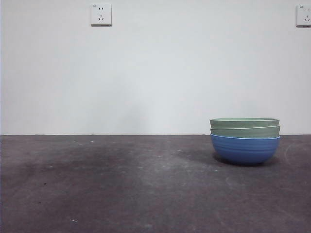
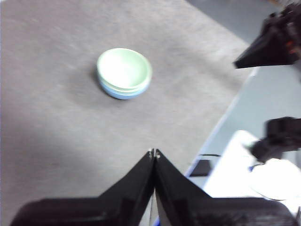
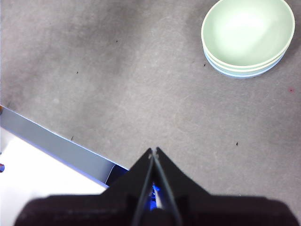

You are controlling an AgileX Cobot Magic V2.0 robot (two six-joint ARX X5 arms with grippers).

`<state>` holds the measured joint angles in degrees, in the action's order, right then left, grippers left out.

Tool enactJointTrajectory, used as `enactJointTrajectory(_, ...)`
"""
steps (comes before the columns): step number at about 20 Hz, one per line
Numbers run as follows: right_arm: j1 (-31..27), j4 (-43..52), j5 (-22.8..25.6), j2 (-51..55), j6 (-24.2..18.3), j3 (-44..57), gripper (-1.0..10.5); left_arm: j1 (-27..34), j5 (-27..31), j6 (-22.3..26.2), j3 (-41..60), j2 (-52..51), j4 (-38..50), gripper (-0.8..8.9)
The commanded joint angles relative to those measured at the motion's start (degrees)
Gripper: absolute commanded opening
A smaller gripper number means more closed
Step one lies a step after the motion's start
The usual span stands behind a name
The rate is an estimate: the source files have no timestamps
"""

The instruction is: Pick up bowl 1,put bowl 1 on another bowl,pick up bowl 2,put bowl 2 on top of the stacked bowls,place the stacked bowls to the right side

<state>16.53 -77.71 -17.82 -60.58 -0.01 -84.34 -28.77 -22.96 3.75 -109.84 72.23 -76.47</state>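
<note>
So the stacked bowls sit on the dark surface out around 3 o'clock in the front view: blue ribbed bowl at the bottom, two pale green bowls nested inside, rims poking out above. Left claw and right claw both hang well apart from the stack, tips pressed together, holding nothing.
</note>
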Motion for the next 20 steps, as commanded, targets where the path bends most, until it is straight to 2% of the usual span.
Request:
enactJointTrajectory(1, 0.04, -0.81, 0.15, -0.04, -0.33, 0.15, 0.0, 2.71, 0.48, 3.67, 0.0, -1.64, 2.8, -0.02)
enactJointTrajectory(5, 0.04, -0.81, 0.15, -0.04, -0.31, 0.15, 0.0, 8.59, 0.09, 9.79, 0.48, -7.54, 15.72, -0.02)
enactJointTrajectory(8, 0.04, -0.81, 0.15, -0.04, -0.31, 0.15, 0.0, 15.08, 0.11, 10.03, 6.91, -14.4, 25.94, -0.02)
enactJointTrajectory(13, 0.04, -0.81, 0.15, -0.04, -0.31, 0.15, 0.0, 25.27, 2.38, 10.01, 34.82, -32.39, 46.64, -0.01)
enactJointTrajectory(15, 0.04, -0.81, 0.15, -0.04, -0.31, 0.15, 0.0, 27.39, 4.85, 9.84, 47.23, -39.12, 51.49, -0.01)
enactJointTrajectory(20, 0.04, -0.81, 0.15, -0.04, -0.33, 0.15, 0.0, 29.4, 4.61, 4.87, 72.13, -51.39, 58.82, -0.01)
